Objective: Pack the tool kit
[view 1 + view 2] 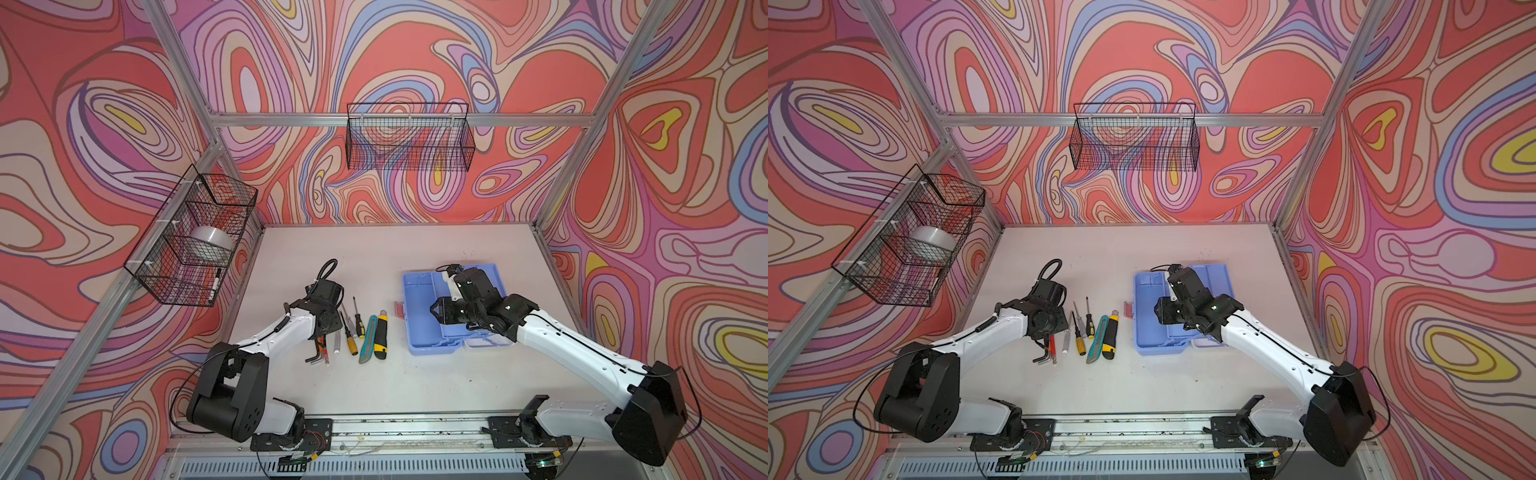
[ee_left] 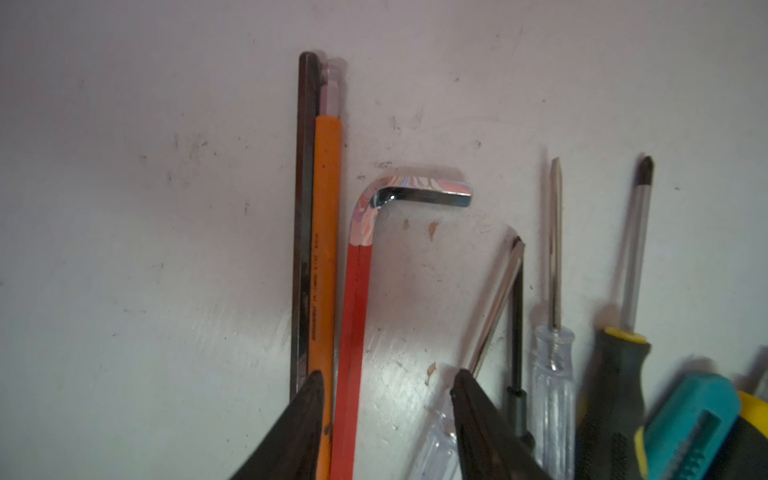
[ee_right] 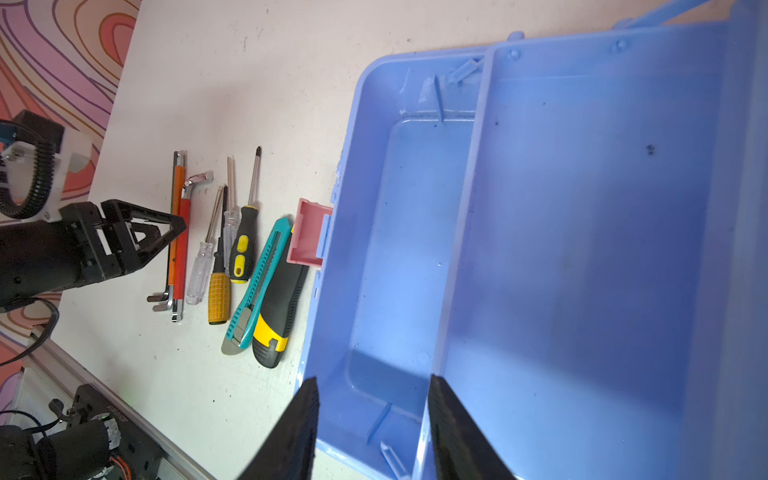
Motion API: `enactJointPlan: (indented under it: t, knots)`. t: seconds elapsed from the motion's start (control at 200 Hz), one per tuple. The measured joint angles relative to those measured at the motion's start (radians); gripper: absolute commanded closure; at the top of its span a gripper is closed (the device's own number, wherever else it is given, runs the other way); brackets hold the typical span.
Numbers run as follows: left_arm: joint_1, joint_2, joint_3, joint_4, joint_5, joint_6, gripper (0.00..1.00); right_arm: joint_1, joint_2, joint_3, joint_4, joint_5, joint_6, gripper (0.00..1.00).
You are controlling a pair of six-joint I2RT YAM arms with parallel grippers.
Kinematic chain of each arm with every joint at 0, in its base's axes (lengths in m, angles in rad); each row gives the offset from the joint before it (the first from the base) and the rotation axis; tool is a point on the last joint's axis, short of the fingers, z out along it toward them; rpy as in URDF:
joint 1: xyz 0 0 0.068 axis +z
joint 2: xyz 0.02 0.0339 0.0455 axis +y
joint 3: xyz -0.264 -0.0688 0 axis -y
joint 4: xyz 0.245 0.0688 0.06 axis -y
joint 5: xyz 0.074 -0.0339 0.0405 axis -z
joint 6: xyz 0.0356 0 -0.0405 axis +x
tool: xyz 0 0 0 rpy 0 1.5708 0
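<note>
Right now, your tool box (image 1: 417,307) stands open on the table (image 1: 365,253), a light blue shell with a pink latch (image 3: 309,232) on its side wall. Your right gripper (image 3: 372,378) hangs over the box's narrow compartment: one finger is inside the outer wall, its mate at the divider. They are parted and do not pinch the plastic. Everything else lies off the latch side of the box, in one row on the table. Closest to the box is the black and yellow utility knife (image 3: 279,307), its end just beside the latch, with the teal knife (image 3: 261,286) right against it. Farther from the box come the screwdrivers (image 3: 241,257), bunched together. Farthest from the box are the hex keys (image 2: 326,249), side by side: a dark one, an orange-sleeved one and a red-sleeved key (image 2: 356,316). Your left gripper (image 2: 387,374) is down over those keys with its jaws parted, astride the orange and red ones; a gap shows between the red key and one finger, so nothing is clamped.
</note>
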Motion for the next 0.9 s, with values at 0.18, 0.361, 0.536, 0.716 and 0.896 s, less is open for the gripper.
enactJointPlan:
  t: [0.18,0.361,0.536,0.716,0.896]
  knots:
    - [0.01,0.026,-0.024,0.046,0.038,-0.01,0.5,0.0,0.003,-0.002,0.006,0.0,0.0,0.56]
    - [0.012,0.051,-0.024,0.08,0.052,-0.011,0.5,0.0,0.003,-0.002,0.013,0.0,0.0,0.57]
    - [0.012,0.075,-0.022,0.087,0.054,-0.013,0.54,0.0,0.003,-0.007,0.019,0.005,0.0,0.57]
    - [0.012,0.097,-0.007,0.087,0.036,-0.019,0.69,0.0,0.003,-0.01,0.02,0.013,0.0,0.58]
    - [0.013,0.122,0.014,0.094,0.029,-0.018,0.82,0.0,0.003,-0.01,0.019,0.022,-0.001,0.58]
